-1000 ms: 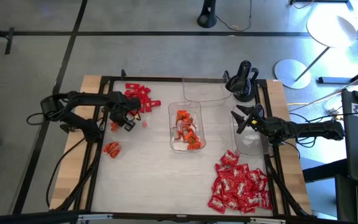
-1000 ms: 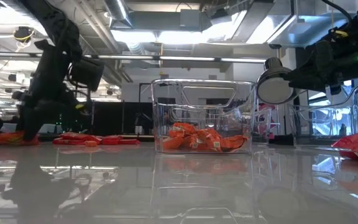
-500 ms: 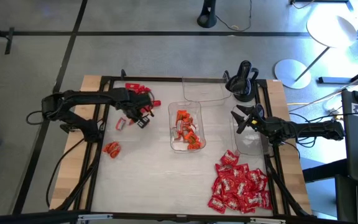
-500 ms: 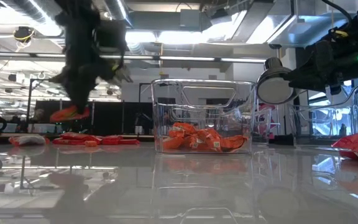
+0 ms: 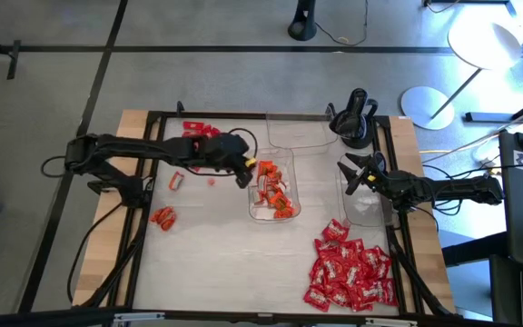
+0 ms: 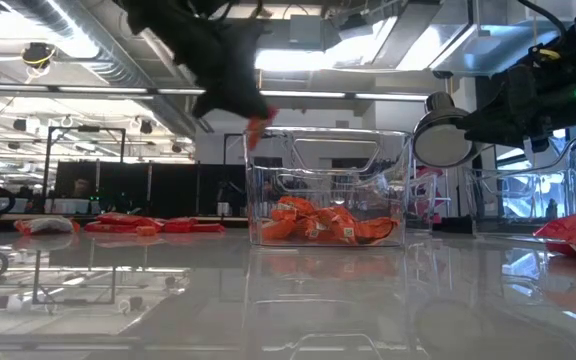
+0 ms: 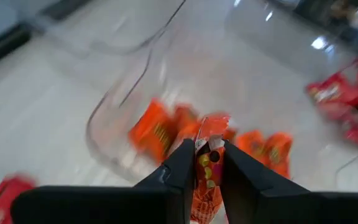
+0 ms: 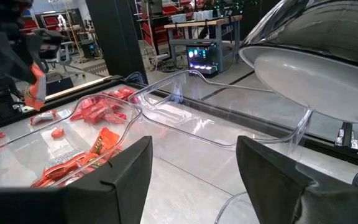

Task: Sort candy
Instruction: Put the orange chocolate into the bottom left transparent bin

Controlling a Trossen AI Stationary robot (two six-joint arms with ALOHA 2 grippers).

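The left end effector [image 7: 204, 163] pinches one small orange wrapped candy [image 7: 207, 163] between its dark fingers, raised at the near-left rim of the clear rectangular plastic tray [image 5: 291, 162] in the middle of the counter [image 5: 216, 254], which holds more orange candies [image 5: 272, 186]. A loose pile of plain red candies [image 5: 198, 134] lies behind the arm. The right end effector [image 5: 350, 173] hovers with fingers spread wide and empty above another clear tray [image 5: 363, 211], near a heap of red white-marked candies [image 5: 350, 274].
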